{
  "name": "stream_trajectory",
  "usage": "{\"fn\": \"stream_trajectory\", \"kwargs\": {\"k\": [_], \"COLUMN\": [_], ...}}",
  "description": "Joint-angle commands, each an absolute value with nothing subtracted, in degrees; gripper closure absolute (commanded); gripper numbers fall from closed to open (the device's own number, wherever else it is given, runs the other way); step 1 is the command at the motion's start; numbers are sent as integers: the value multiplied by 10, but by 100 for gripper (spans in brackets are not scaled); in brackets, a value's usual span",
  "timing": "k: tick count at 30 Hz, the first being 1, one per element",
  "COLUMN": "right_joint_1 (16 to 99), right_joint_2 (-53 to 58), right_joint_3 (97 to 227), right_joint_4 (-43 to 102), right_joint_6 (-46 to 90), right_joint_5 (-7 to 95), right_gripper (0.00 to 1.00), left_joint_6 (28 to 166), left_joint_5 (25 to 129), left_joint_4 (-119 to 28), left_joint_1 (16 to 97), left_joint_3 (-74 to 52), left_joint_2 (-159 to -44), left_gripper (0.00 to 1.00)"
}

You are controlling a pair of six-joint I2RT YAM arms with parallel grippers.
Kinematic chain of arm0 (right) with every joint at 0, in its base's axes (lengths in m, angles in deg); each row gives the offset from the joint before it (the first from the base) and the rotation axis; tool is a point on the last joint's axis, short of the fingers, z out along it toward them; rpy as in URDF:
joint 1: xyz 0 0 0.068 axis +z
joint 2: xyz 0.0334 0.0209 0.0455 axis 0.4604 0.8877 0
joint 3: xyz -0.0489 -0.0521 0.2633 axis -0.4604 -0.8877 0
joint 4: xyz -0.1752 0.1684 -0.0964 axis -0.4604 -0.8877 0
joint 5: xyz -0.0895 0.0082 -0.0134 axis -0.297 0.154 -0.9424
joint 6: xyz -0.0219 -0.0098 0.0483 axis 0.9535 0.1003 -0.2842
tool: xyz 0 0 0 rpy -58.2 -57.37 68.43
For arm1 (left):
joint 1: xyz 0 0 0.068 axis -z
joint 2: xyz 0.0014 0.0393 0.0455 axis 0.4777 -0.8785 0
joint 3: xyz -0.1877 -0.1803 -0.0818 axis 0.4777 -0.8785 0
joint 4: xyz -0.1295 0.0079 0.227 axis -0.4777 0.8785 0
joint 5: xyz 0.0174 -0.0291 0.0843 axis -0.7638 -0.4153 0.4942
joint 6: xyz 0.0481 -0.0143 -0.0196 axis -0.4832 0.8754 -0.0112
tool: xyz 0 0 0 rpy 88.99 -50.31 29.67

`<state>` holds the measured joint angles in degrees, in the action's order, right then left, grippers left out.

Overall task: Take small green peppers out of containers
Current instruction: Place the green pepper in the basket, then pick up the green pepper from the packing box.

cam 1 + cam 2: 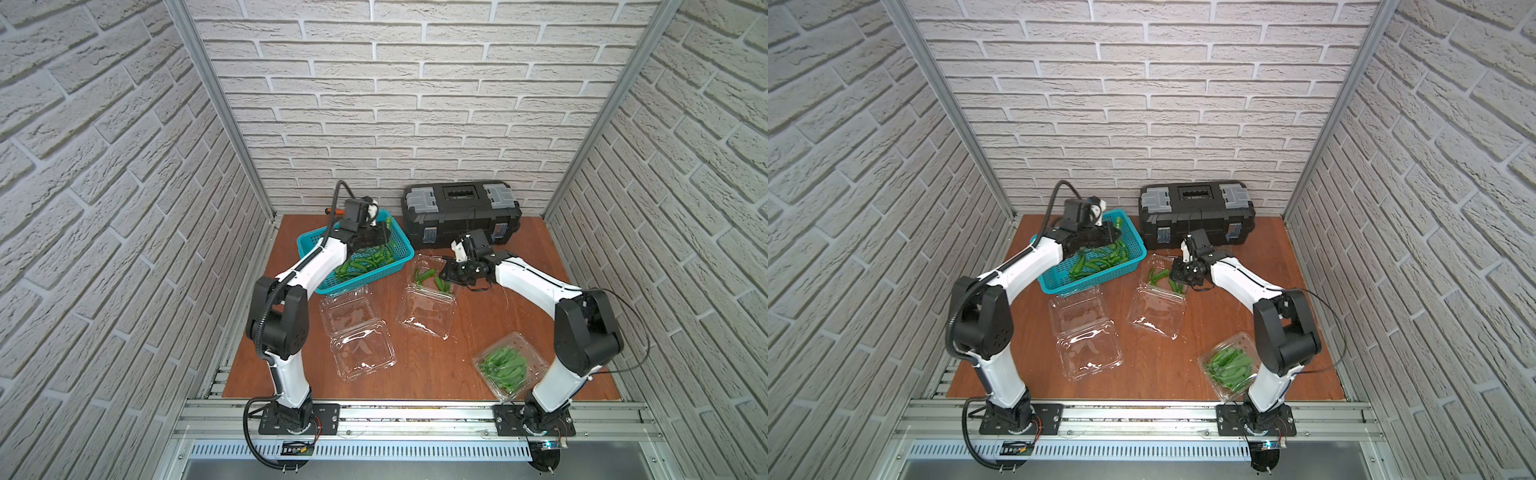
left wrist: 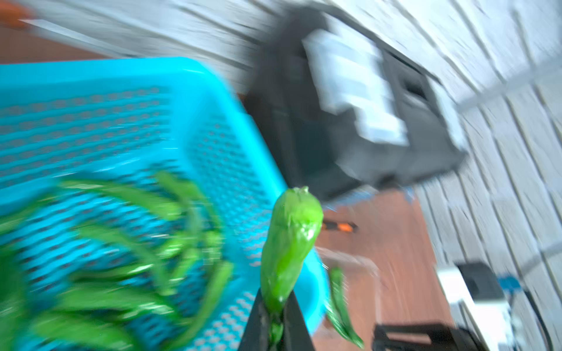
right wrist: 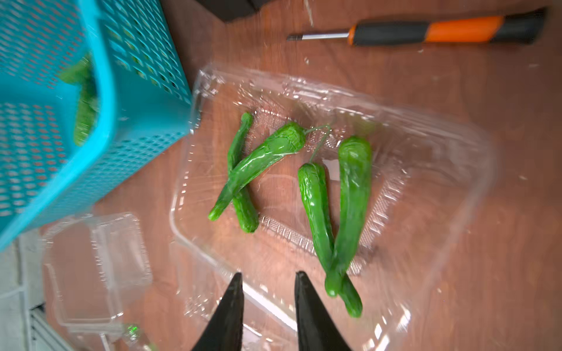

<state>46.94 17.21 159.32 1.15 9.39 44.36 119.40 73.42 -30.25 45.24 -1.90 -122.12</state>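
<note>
Over the far end of the teal basket [image 1: 365, 277], centre frame, the left gripper [image 2: 276, 301] is clamped on a single green pepper [image 2: 289, 240], which juts out past the jaws in a blurred left wrist view. A heap of peppers [image 1: 368, 261] already lies in the basket, partly hidden in both top views by the left arm's forearm.

To the right of the basket, the right gripper [image 3: 269, 275] hovers with its jaws apart and nothing between them. It hangs above the rim of an open clear container [image 3: 441, 182], where four peppers [image 3: 354, 182] lie in two crossed pairs. A corner of the basket stands just beside this container.

A second container [image 1: 357, 332] lies opened flat just below the basket. A third container [image 1: 509, 365], packed with peppers, sits at lower right, close against the right arm.

A black toolbox [image 1: 461, 208] stands by the brick wall behind both grippers, and a screwdriver [image 3: 425, 30] with an orange-and-black handle lies on the bench [image 1: 498, 316].
</note>
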Motion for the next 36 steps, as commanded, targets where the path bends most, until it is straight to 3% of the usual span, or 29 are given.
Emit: {"fn": "stream_trajectory", "kwargs": {"k": [1, 2, 5, 24, 29, 36], "right_joint_1": [484, 487, 492, 519, 522, 522], "right_joint_2": [206, 220, 252, 340, 320, 216], "right_joint_3": [1639, 1653, 1677, 1695, 1679, 1665], "right_joint_4": [-32, -44, -61, -76, -60, -40], "right_joint_6": [130, 139, 157, 180, 173, 161], "right_joint_5": [394, 379, 361, 308, 308, 313], "right_gripper": [70, 69, 69, 72, 86, 93], "left_joint_6": [1249, 1244, 1227, 1221, 1220, 1229], "left_joint_5": [790, 802, 818, 831, 837, 852], "left_joint_4": [-322, -318, -305, -307, -304, -303], "left_joint_1": [428, 425, 424, 456, 463, 465], "left_joint_3": [-72, -80, -90, -79, -74, -73], "left_joint_2": [-1208, -1205, -1200, -1213, -1217, -1217], "left_gripper": [59, 39, 2, 2, 2, 2]}}
